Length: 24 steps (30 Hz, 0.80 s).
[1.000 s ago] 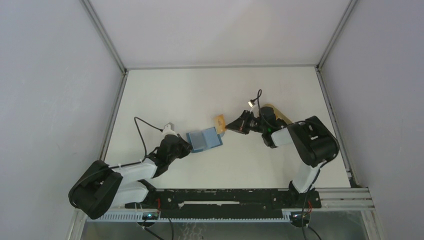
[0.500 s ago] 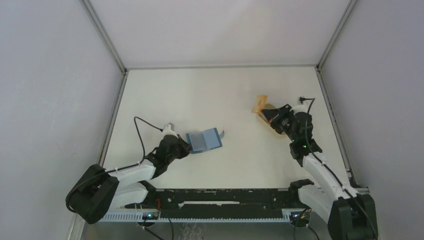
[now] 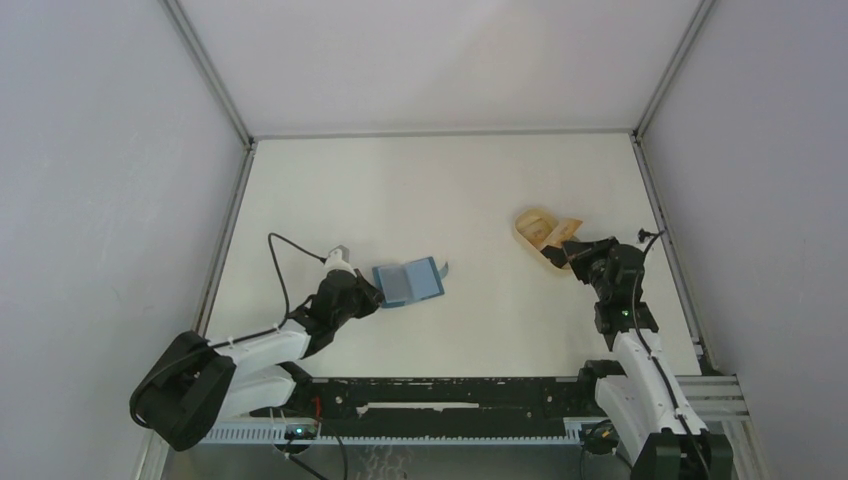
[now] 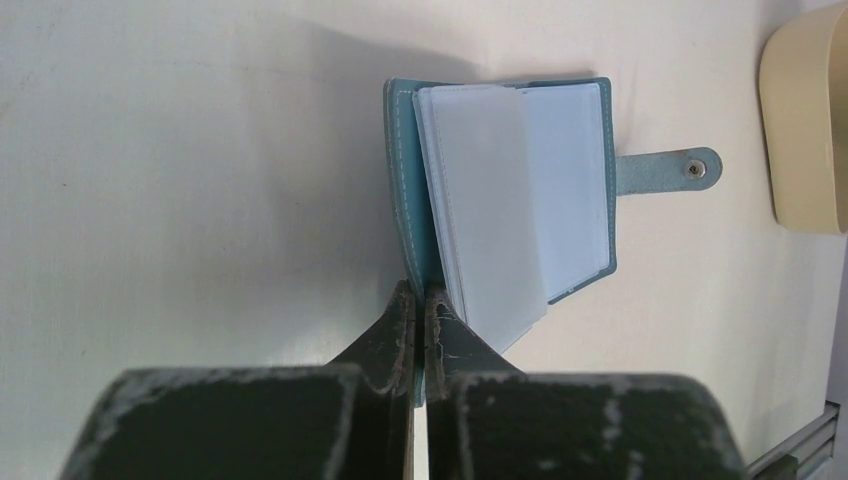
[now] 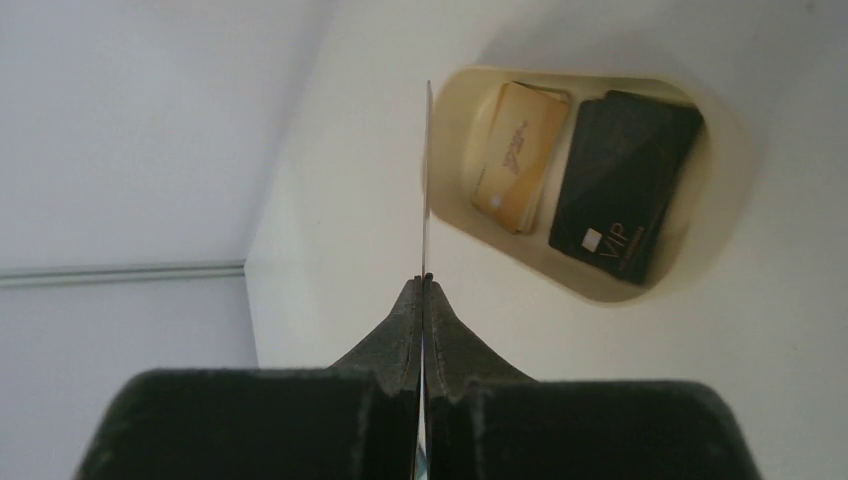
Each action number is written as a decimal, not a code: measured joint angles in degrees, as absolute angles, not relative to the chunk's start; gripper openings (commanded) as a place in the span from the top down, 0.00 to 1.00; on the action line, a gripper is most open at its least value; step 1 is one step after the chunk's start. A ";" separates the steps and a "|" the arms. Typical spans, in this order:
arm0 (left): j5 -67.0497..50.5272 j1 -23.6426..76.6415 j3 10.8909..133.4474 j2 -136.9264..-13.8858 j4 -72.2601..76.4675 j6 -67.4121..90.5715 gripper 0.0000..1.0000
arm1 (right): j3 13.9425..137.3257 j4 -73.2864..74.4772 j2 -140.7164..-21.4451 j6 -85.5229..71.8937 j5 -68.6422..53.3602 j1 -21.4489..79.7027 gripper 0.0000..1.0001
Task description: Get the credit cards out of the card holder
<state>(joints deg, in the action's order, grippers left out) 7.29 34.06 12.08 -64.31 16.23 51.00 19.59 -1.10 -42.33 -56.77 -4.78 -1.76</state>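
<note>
I have my left gripper [image 4: 418,300] pinched shut on the cover edge of the card holder [image 4: 520,190], which lies open on the worktop [image 4: 200,200]. My right gripper [image 5: 425,285] is clamped on one credit card [image 5: 427,170], seen edge-on near the beige tray [image 5: 728,180]. The tray holds tan cards [image 5: 520,155] and black cards [image 5: 620,185].

Free table [image 3: 430,180] toward the far edge and between card holder [image 3: 408,281] and tray [image 3: 522,222]. Left gripper [image 4: 417,300] blocks the holder's near-left side. Right gripper [image 5: 424,288], pinching a card [image 3: 567,230], crowds the tray's near side by the right edge.
</note>
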 measured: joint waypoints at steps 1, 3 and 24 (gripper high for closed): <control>7.27 34.06 12.08 -64.23 16.16 51.00 1.00 | 19.38 -0.78 -42.78 -57.08 -4.78 -2.31 1.00; 7.27 34.06 12.08 -63.90 15.88 50.98 1.00 | 19.20 -0.60 -44.05 -57.39 -4.91 -3.11 1.00; 7.33 34.09 12.08 -61.06 12.29 50.98 1.00 | 18.68 -13.02 -66.22 -60.55 -10.44 -4.86 1.00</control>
